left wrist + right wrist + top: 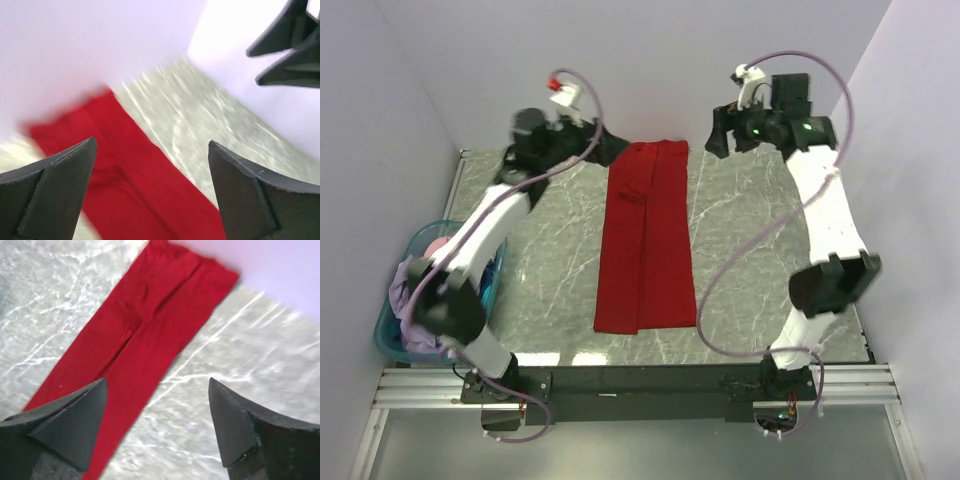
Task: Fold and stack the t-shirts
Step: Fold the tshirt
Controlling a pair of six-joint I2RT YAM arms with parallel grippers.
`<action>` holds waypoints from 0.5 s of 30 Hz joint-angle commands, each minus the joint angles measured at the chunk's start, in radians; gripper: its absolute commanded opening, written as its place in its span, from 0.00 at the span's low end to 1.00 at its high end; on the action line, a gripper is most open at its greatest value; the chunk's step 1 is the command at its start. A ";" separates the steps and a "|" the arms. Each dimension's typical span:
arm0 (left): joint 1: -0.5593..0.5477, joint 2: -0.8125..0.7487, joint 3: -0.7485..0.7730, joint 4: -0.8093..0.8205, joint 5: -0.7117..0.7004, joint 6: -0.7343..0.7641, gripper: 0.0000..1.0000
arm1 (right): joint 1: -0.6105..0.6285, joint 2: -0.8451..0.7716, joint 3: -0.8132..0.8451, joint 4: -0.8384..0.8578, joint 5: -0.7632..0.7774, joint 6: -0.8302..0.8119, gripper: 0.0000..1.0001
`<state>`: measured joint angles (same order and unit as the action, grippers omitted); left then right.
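Red cotton t-shirt (648, 240), folded into long strip, lies mid grey marble table (760, 230), far end near back wall. Left gripper (151, 144) and right gripper (157, 382) both spread wide, empty, above far corners. Risk imo: uneven pinch grabs top layer only, fold skews, flaps spill open.

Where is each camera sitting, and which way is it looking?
Top external: above and behind, looking down at the grey marble table, folded red cloth t-shirt, both arms.
Left wrist: on the left arm, facing the t-shirt's far end and wall; open left gripper shows.
Right wrist: on the right arm, looking along the t-shirt; open right gripper shows.
All three see the t-shirt.
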<state>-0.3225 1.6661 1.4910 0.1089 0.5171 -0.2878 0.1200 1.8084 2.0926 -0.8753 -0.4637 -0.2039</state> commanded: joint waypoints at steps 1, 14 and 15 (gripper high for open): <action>0.017 -0.193 -0.110 -0.080 -0.163 0.206 0.99 | 0.007 -0.157 -0.103 0.073 0.051 -0.120 0.90; 0.014 -0.773 -0.685 -0.683 0.247 0.973 0.86 | 0.467 -0.607 -0.935 0.051 0.256 -0.539 1.00; 0.005 -0.833 -0.727 -0.684 0.262 0.987 0.85 | 0.502 -0.625 -0.988 0.085 0.273 -0.536 0.99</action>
<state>-0.3054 0.9489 0.8783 -0.4088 0.6273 0.5056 0.5179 1.2739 1.2430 -0.8227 -0.3008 -0.6575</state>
